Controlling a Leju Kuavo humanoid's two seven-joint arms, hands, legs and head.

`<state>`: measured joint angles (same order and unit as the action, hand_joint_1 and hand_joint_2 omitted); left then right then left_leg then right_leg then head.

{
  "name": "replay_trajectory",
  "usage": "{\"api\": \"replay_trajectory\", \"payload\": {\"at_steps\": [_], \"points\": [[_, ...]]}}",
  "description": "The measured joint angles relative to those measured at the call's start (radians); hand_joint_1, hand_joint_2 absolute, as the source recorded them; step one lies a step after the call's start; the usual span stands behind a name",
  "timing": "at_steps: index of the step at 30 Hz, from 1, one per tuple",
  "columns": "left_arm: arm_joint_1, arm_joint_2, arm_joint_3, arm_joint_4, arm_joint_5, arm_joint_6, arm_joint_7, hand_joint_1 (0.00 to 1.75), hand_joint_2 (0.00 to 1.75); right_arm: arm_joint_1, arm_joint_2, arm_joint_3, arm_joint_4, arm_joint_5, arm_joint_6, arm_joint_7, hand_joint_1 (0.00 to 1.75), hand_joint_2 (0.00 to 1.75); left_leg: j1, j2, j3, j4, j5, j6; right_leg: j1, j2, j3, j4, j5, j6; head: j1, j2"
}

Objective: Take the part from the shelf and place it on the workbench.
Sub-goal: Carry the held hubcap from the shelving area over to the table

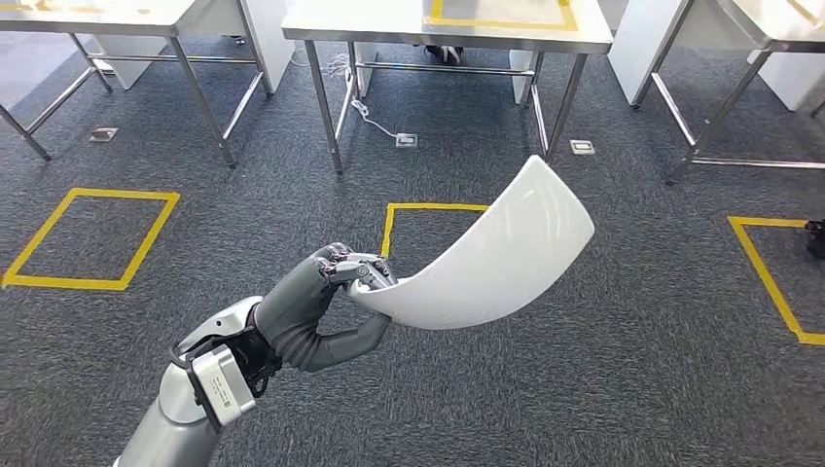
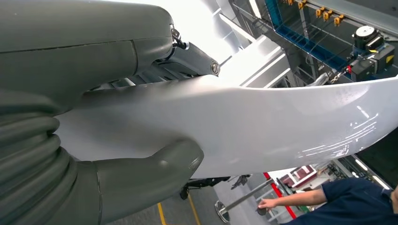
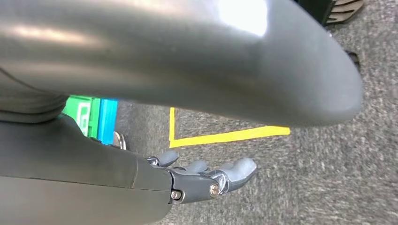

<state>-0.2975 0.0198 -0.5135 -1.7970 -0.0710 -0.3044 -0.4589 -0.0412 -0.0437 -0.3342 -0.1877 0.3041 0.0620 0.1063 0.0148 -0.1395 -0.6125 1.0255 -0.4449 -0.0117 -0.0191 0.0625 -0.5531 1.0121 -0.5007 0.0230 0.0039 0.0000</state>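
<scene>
Left robot hand (image 1: pixel 326 302): a curved white panel part (image 1: pixel 491 253) is being gripped at its near end, with the thumb being pressed under the sheet and the darker fingers (image 2: pixel 190 58) being folded over its upper face. The part is being carried in the air over grey carpet (image 1: pixel 603 389), touching nothing else.

Right robot hand (image 3: pixel 206 176): nothing is being held; the fingers are being kept loosely apart and slightly curled above the carpet, beside a yellow tape corner (image 3: pixel 197 138).

Floor markings: yellow tape squares (image 1: pixel 92 238) are being shown on the carpet ahead, one partly covered by the part.

Steel counters (image 1: pixel 443 24): several are being seen beyond the squares, well apart from the part; the middle one is carrying a yellow outline on its top.

Progress, as judged: the taking is being treated as done, since the part is in hand and no shelf is adjoining it. The approach to a counter and the setting down are being counted as outstanding.

Obscured: the far counter tops are being cut off by the frame edge. A person's dark-sleeved arm (image 2: pixel 328 199) is being glimpsed past the part in the left wrist view; what that person's hand is resting on is not being made out.
</scene>
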Motion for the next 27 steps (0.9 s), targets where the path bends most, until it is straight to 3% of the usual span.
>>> {"api": "replay_trajectory", "payload": {"at_steps": [2, 4, 6, 7, 8, 10, 12, 15, 17, 19, 21, 22, 23, 25, 27], "points": [[-0.003, 0.009, -0.002, 0.001, 0.006, 0.001, -0.01, 1.75, 1.75, -0.001, 0.002, 0.0, 0.0, -0.003, 0.002, -0.007, 0.0, 0.0, -0.003, 0.036, -0.017, 0.031, -0.02, -0.009, -0.002, -0.02, 0.002, -0.009, 0.006, -0.017, -0.006, 0.0], [-0.006, 0.015, -0.006, 0.002, 0.01, 0.001, -0.017, 1.75, 1.75, 0.002, 0.002, -0.001, 0.0, -0.003, 0.005, -0.01, 0.0, 0.0, -0.006, 0.1, -0.069, 0.145, -0.082, -0.013, -0.001, -0.039, 0.003, -0.013, 0.005, -0.027, -0.015, 0.0], [-0.006, 0.02, -0.011, 0.005, 0.01, 0.001, -0.019, 1.75, 1.75, 0.007, 0.002, -0.002, 0.0, -0.003, 0.007, -0.011, 0.0, 0.0, -0.005, 0.126, -0.125, 0.27, -0.133, -0.017, 0.002, -0.058, 0.003, -0.012, 0.001, -0.03, -0.019, 0.0], [-0.006, 0.022, -0.012, 0.006, 0.01, 0.0, -0.019, 1.75, 1.75, 0.008, 0.002, -0.002, 0.0, -0.003, 0.007, -0.012, 0.0, 0.0, -0.005, 0.129, -0.132, 0.289, -0.133, -0.017, 0.002, -0.066, 0.004, -0.011, -0.001, -0.029, -0.019, 0.0], [-0.006, 0.024, -0.013, 0.008, 0.01, 0.0, -0.019, 1.75, 1.75, 0.007, 0.002, -0.003, 0.0, -0.003, 0.007, -0.013, 0.0, 0.0, -0.005, 0.13, -0.117, 0.268, -0.115, -0.016, 0.003, -0.072, 0.007, -0.01, -0.003, -0.027, -0.019, 0.0], [-0.008, 0.027, -0.015, 0.008, 0.01, -0.001, -0.02, 1.75, 1.75, 0.006, 0.003, -0.003, 0.0, -0.003, 0.007, -0.015, 0.0, 0.0, -0.006, 0.135, -0.039, 0.133, -0.056, -0.008, 0.003, -0.08, 0.017, -0.008, -0.01, -0.022, -0.02, 0.0], [-0.012, 0.028, -0.018, 0.008, 0.01, -0.002, -0.02, 1.75, 1.75, 0.004, 0.004, -0.003, 0.0, -0.003, 0.006, -0.019, 0.0, 0.0, -0.011, 0.143, 0.025, 0.021, -0.032, 0.004, 0.006, -0.085, 0.024, -0.008, -0.018, -0.011, -0.02, 0.0], [-0.012, 0.032, -0.023, 0.005, 0.01, -0.002, -0.022, 1.75, 1.75, 0.002, 0.006, -0.003, 0.0, -0.003, 0.001, -0.022, 0.0, 0.0, -0.013, 0.14, 0.039, -0.005, -0.042, 0.023, 0.008, -0.088, 0.032, 0.001, -0.016, 0.008, -0.019, 0.0], [-0.012, 0.032, -0.026, 0.0, 0.01, -0.002, -0.022, 1.75, 1.75, 0.001, 0.009, -0.004, 0.0, -0.004, -0.002, -0.024, 0.0, 0.0, -0.009, 0.137, 0.057, -0.01, -0.047, 0.035, 0.006, -0.082, 0.023, 0.036, -0.029, 0.017, -0.016, 0.0], [-0.009, 0.031, -0.029, -0.007, 0.009, -0.002, -0.021, 1.75, 1.75, 0.0, 0.01, -0.004, 0.0, -0.007, -0.005, -0.026, 0.0, 0.0, -0.007, 0.136, 0.072, -0.014, -0.055, 0.043, 0.004, -0.074, -0.036, 0.135, -0.067, 0.026, -0.011, 0.0], [0.002, 0.03, -0.033, -0.01, 0.005, -0.002, -0.018, 1.75, 1.75, 0.002, 0.01, -0.004, 0.0, -0.009, -0.007, -0.027, 0.0, 0.0, -0.007, 0.133, 0.08, -0.014, -0.066, 0.045, 0.004, -0.071, -0.124, 0.253, -0.101, 0.032, -0.007, 0.0], [0.009, 0.03, -0.033, -0.011, 0.002, -0.002, -0.018, 1.75, 1.75, 0.004, 0.011, -0.005, 0.0, -0.009, -0.008, -0.028, 0.0, 0.0, -0.008, 0.131, 0.087, -0.014, -0.073, 0.045, 0.004, -0.07, -0.153, 0.277, -0.098, 0.032, -0.006, 0.0], [0.014, 0.03, -0.034, -0.012, 0.0, -0.003, -0.018, 1.75, 1.75, 0.006, 0.011, -0.005, 0.0, -0.01, -0.009, -0.028, 0.0, 0.0, -0.008, 0.128, 0.096, -0.013, -0.081, 0.044, 0.003, -0.07, -0.164, 0.264, -0.075, 0.031, -0.005, 0.0], [0.02, 0.028, -0.034, -0.016, -0.006, -0.004, -0.018, 1.75, 1.75, 0.01, 0.012, -0.006, 0.0, -0.01, -0.014, -0.028, 0.0, 0.0, -0.008, 0.125, 0.119, -0.014, -0.099, 0.04, 0.003, -0.07, -0.137, 0.143, 0.016, 0.025, -0.003, 0.0], [0.021, 0.025, -0.035, -0.02, -0.011, -0.006, -0.015, 1.75, 1.75, 0.01, 0.013, -0.009, 0.001, -0.01, -0.019, -0.028, 0.0, 0.0, -0.009, 0.123, 0.135, -0.014, -0.117, 0.03, 0.008, -0.071, -0.106, 0.039, 0.066, 0.015, -0.001, 0.0]]}}
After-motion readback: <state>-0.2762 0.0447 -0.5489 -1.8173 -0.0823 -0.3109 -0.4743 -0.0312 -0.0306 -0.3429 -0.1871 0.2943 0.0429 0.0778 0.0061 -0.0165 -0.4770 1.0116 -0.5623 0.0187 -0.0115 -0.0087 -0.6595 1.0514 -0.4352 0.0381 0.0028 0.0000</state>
